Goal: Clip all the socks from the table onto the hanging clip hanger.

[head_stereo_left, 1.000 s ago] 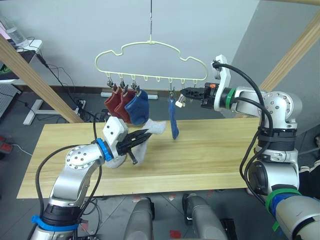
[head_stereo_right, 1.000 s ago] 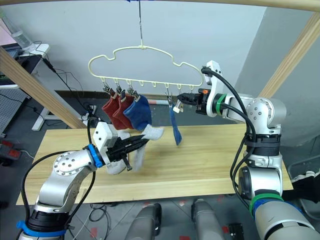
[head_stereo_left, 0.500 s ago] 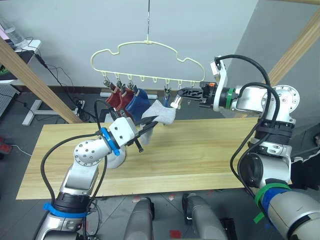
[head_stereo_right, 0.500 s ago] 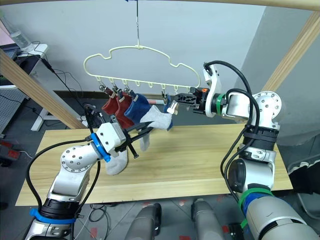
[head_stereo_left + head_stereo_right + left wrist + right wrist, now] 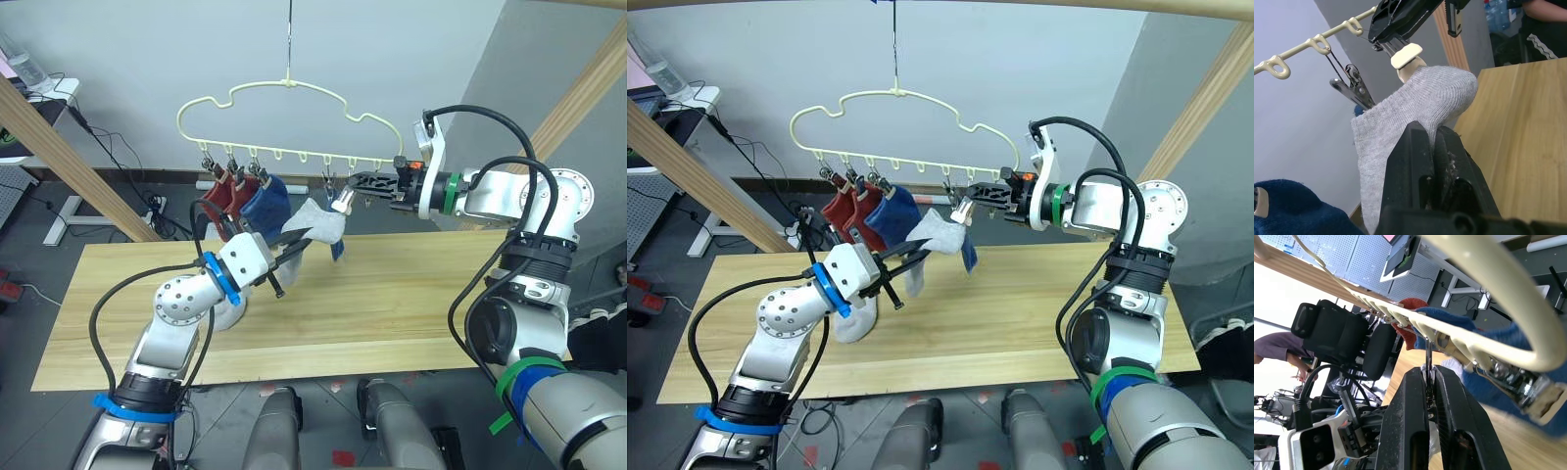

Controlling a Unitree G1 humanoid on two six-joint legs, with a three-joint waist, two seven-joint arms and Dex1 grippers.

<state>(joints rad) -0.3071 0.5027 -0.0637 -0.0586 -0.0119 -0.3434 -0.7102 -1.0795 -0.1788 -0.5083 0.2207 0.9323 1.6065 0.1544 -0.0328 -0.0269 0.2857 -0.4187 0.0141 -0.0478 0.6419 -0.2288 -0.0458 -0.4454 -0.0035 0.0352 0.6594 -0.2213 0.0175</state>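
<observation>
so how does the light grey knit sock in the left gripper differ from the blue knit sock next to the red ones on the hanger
The light grey knit sock is pinched in the left gripper and raised toward the pale yellow wire clip hanger, not clipped yet; the blue knit sock already hangs from a clip. The grey one lies stretched sideways, the blue one droops downward. The grey one sits by the right gripper, the blue one beside the rust red socks. Both are short ankle socks.
</observation>
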